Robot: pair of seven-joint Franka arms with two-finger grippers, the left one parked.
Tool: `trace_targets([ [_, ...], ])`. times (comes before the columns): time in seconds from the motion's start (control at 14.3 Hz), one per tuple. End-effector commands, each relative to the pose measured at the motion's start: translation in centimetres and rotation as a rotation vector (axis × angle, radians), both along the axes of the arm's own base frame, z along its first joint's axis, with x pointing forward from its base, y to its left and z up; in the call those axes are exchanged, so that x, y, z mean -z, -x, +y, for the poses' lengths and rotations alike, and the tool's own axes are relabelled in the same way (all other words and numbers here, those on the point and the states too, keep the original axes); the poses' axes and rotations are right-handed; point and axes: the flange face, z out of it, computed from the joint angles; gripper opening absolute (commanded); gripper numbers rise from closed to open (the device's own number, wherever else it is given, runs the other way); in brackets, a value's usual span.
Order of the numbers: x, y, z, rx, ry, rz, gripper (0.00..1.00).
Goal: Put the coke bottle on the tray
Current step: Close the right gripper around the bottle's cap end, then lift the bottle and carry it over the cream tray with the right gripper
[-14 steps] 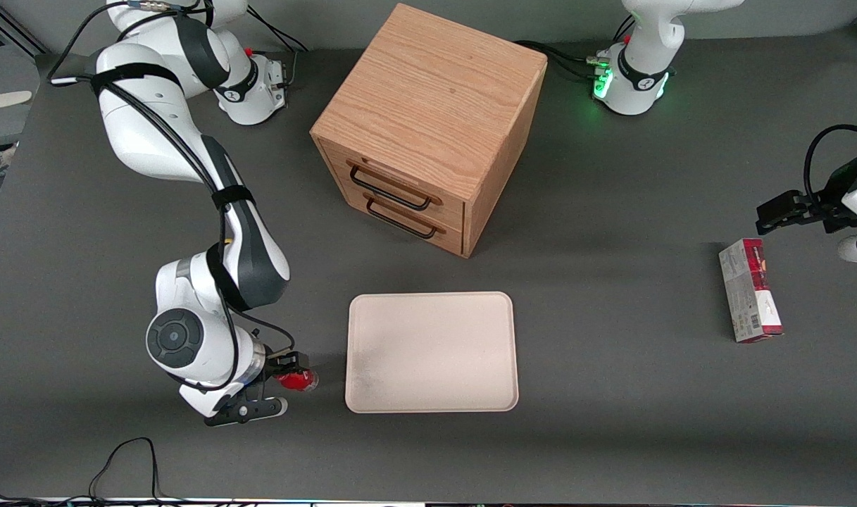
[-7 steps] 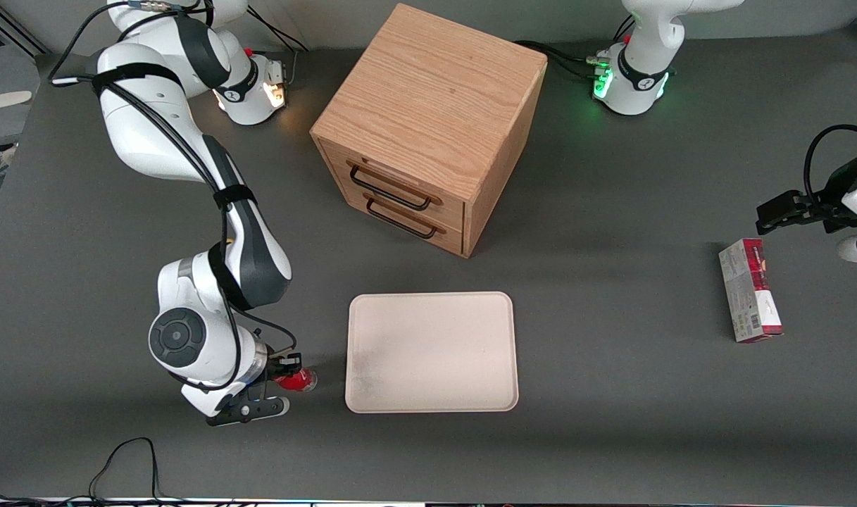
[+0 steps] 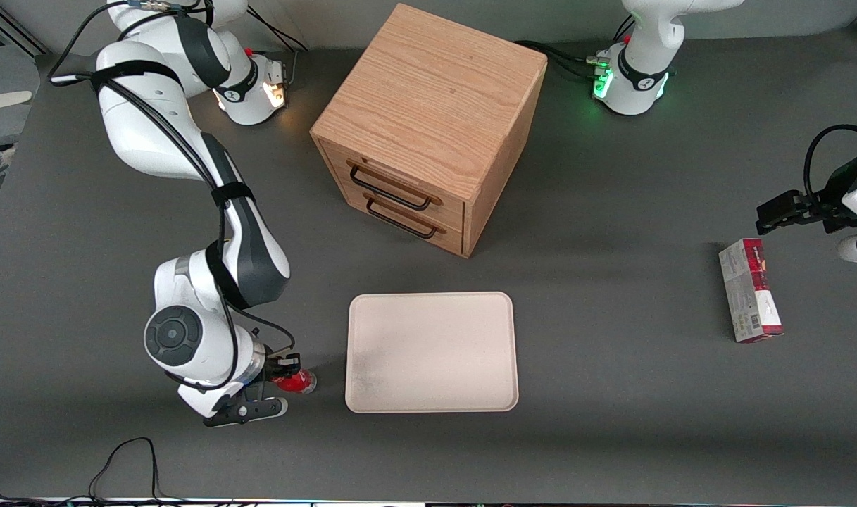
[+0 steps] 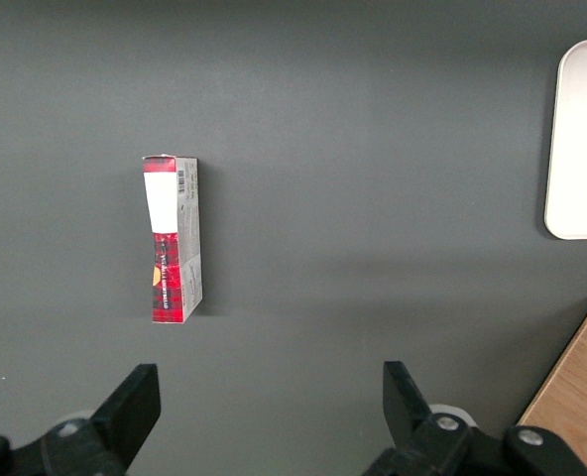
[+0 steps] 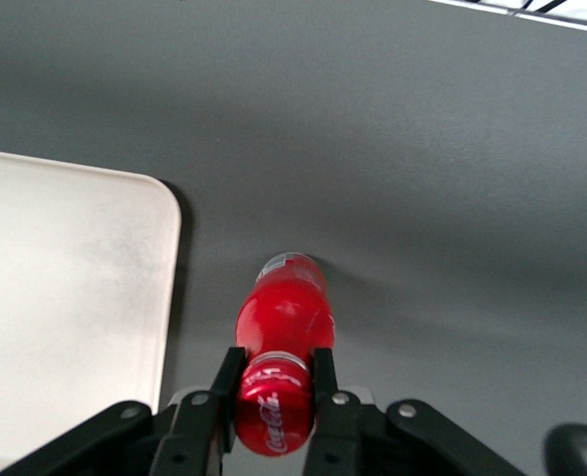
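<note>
The coke bottle (image 3: 296, 381) (image 5: 283, 327) is a small red bottle with a red cap and a clear base. My gripper (image 3: 285, 369) (image 5: 274, 374) is shut on its cap end, one finger pressed on each side. The bottle sits low over the dark table beside the tray, toward the working arm's end. The tray (image 3: 432, 352) (image 5: 56, 297) is flat, cream-white and rectangular with rounded corners, and nothing lies on it. A narrow strip of table separates the bottle from the tray's rim.
A wooden drawer box (image 3: 428, 127) with two black handles stands farther from the front camera than the tray. A red-and-grey carton (image 3: 749, 290) (image 4: 173, 241) lies toward the parked arm's end of the table. A black cable (image 3: 122, 458) loops near the table's front edge.
The wrist and arm have shifted slightly, and the bottle in the gripper has barely moved. The base light of the working arm has come on.
</note>
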Motion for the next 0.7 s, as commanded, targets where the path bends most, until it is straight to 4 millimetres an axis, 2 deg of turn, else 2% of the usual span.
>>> trace_targets([
  [0.0,-7.8,1.3,-0.1,0.000,0.005,-0.030,0.10],
  [0.07,-10.1,2.1,-0.2,0.000,0.009,-0.020,0.10],
  [0.14,-13.3,3.0,-0.2,-0.004,0.000,-0.035,0.10],
  [0.28,-19.5,6.1,0.4,-0.023,-0.013,-0.024,0.10],
  [0.49,-26.2,9.8,-0.6,-0.023,-0.003,-0.011,0.10],
  [0.56,-27.9,10.9,-0.8,-0.033,-0.001,-0.012,0.10],
  [0.63,-28.5,11.4,-0.7,-0.042,-0.001,-0.010,0.10],
])
